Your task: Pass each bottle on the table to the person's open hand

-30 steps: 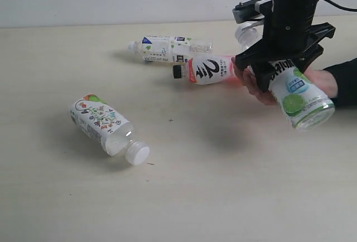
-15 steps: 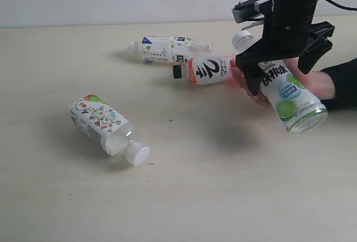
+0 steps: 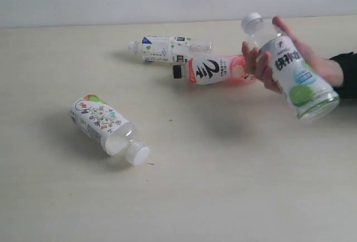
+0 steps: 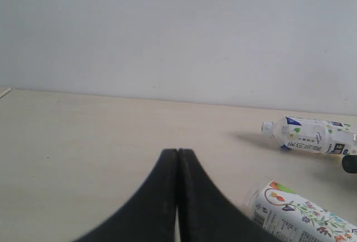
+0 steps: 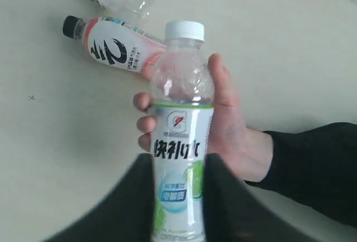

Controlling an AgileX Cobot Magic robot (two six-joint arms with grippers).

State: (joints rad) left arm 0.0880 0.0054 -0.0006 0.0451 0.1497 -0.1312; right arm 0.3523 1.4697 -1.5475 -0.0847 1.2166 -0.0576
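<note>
Your right pincer [image 5: 179, 159] stands parted in the exterior view's upper right corner, clear of the lime bottle [image 3: 293, 72], which the person's hand [image 5: 231, 133] grips at right. Your left pincer [image 4: 177, 154] is pressed closed.

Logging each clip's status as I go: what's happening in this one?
The person's open hand holds the lime-label bottle, tilted above the table. The right gripper hangs above it, jaws apart, not touching. The left gripper is shut, holding nothing. Three more lie on the table: the floral bottle, the black-script bottle and the blue-green bottle.
</note>
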